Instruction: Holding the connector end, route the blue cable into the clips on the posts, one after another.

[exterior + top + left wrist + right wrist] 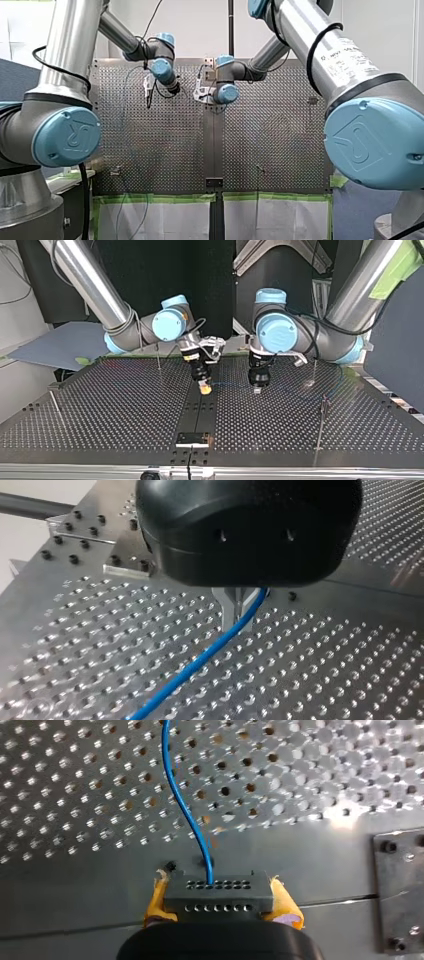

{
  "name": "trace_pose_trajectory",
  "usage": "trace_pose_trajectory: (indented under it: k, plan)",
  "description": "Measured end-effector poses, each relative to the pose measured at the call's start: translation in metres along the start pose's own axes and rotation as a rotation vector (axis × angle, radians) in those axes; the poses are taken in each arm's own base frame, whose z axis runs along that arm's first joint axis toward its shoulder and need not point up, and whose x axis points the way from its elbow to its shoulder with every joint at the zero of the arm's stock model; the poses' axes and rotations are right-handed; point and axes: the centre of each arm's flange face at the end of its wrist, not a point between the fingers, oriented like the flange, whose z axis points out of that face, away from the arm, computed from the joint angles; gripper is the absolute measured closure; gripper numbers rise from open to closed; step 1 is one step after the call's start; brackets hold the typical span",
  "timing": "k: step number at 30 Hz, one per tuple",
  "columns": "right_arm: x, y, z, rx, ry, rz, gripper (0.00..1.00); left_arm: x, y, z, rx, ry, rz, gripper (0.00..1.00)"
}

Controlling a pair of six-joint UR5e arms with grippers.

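**Two grippers, one blue cable**

My right gripper has its two yellow pads clamped on the single dark connector, which shows two rows of small holes. One blue cable leaves the upper row and runs out over the perforated table. My left gripper has its metal fingers pressed together on that same cable, just above the table. In the top view, four thin posts stand well apart around the two grippers. The printed label on my right arm is too blurred to read.
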Motion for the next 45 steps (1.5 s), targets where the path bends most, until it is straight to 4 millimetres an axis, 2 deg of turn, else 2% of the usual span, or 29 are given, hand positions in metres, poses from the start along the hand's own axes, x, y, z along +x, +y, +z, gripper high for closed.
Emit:
trace_pose_trajectory:
  k: [11, 21, 29, 38, 41, 45]
  plan:
    - [-0.036, 0.011, -0.017, -0.051, -0.065, -0.026, 1.0, 0.025, -0.016, 0.002, 0.0, 0.025, 0.02, 1.0]
    - [-0.069, 0.031, -0.03, -0.111, -0.098, -0.051, 1.0, 0.09, -0.033, -0.002, 0.012, 0.08, 0.045, 1.0]
    - [-0.092, 0.039, -0.041, -0.12, -0.104, -0.051, 1.0, 0.124, -0.042, -0.006, 0.035, 0.089, 0.062, 1.0]
    - [-0.121, 0.059, -0.057, -0.144, -0.107, -0.052, 1.0, 0.164, -0.074, -0.007, 0.084, 0.091, 0.046, 1.0]
    - [-0.135, 0.066, -0.063, -0.152, -0.116, -0.053, 1.0, 0.179, -0.085, -0.009, 0.098, 0.092, 0.038, 1.0]
    - [-0.165, 0.075, -0.074, -0.171, -0.163, -0.062, 1.0, 0.199, -0.097, -0.009, 0.118, 0.093, 0.038, 1.0]
